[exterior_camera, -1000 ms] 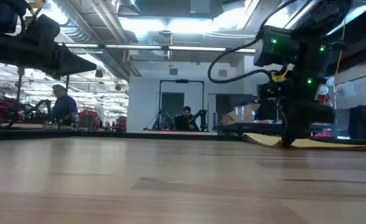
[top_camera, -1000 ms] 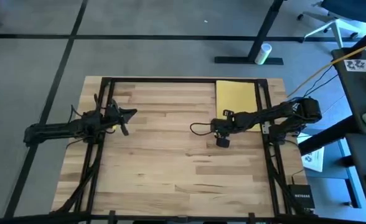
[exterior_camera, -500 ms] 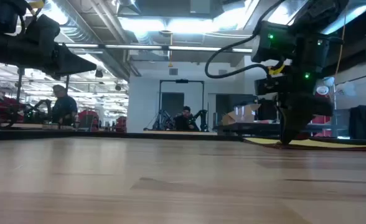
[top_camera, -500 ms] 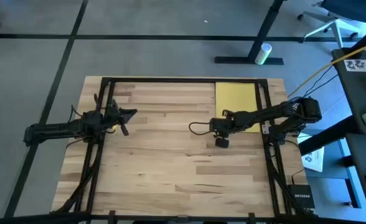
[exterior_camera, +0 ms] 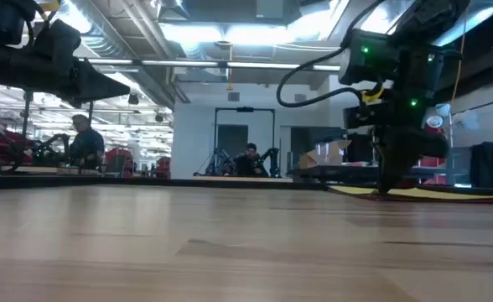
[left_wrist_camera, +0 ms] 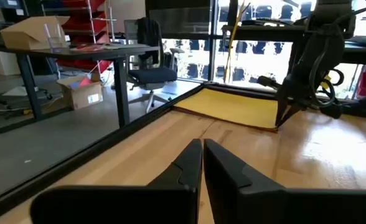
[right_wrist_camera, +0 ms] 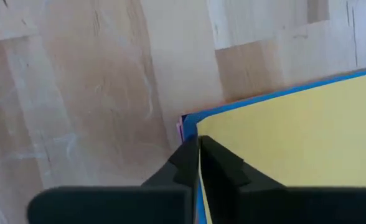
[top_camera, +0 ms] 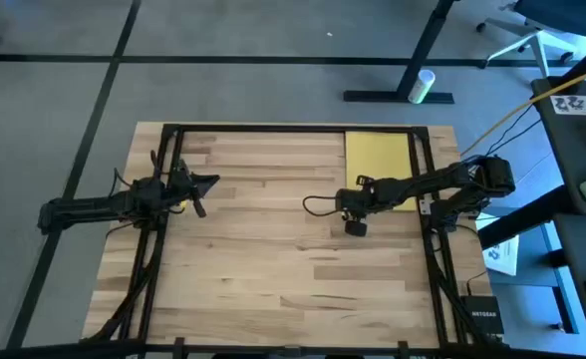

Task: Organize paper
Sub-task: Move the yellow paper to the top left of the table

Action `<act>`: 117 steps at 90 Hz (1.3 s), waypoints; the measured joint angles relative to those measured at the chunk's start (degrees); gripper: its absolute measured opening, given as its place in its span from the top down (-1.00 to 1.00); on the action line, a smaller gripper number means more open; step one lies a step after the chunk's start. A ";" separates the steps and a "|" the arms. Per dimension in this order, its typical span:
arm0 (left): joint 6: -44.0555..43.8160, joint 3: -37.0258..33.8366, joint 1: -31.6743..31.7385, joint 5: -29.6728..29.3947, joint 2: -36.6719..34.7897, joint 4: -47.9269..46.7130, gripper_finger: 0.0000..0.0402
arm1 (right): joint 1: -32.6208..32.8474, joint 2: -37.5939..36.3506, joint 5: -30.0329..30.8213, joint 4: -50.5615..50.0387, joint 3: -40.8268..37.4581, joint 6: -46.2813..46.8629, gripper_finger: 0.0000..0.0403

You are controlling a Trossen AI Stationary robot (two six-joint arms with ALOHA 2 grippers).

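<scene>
Paper (top_camera: 378,168) lies as a stack at the far right corner of the table (top_camera: 273,259), a yellow sheet on top; in the right wrist view a blue edge (right_wrist_camera: 276,93) and a sliver of pink (right_wrist_camera: 179,130) peek out from under the yellow at the stack's near corner. The right gripper (top_camera: 356,225) points down at that corner, its fingers (right_wrist_camera: 189,158) pressed together with only a hairline gap between them, their tips right at the stack's edge; whether they pinch a sheet cannot be told. In the low view the same gripper (exterior_camera: 386,186) stands upright with its tip down at the wood beside the stack's edge, green lights glowing on the arm above it. The left gripper (top_camera: 205,183) waits well apart on the left side of the table, held above the wood and aimed toward the right arm, fingers (left_wrist_camera: 186,165) closed against each other and holding nothing. Beyond the table, two people (exterior_camera: 83,138) sit in the room behind. A white printed sheet (top_camera: 500,255) lies off the table to the right.
</scene>
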 joint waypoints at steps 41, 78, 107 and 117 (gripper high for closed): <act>-0.02 0.00 0.00 0.00 0.00 0.00 1.00 | 0.07 0.00 -1.53 -3.55 10.04 -0.12 1.00; -0.63 0.00 0.00 0.00 0.00 -0.02 1.00 | 0.04 -0.01 -3.80 6.57 17.84 -4.90 1.00; -1.07 0.00 0.00 0.04 -0.02 0.00 1.00 | -0.59 6.33 -8.26 19.44 17.88 -7.56 1.00; -1.07 0.00 0.00 0.02 -0.02 -0.01 1.00 | -1.99 9.14 -10.43 22.25 19.10 -8.40 1.00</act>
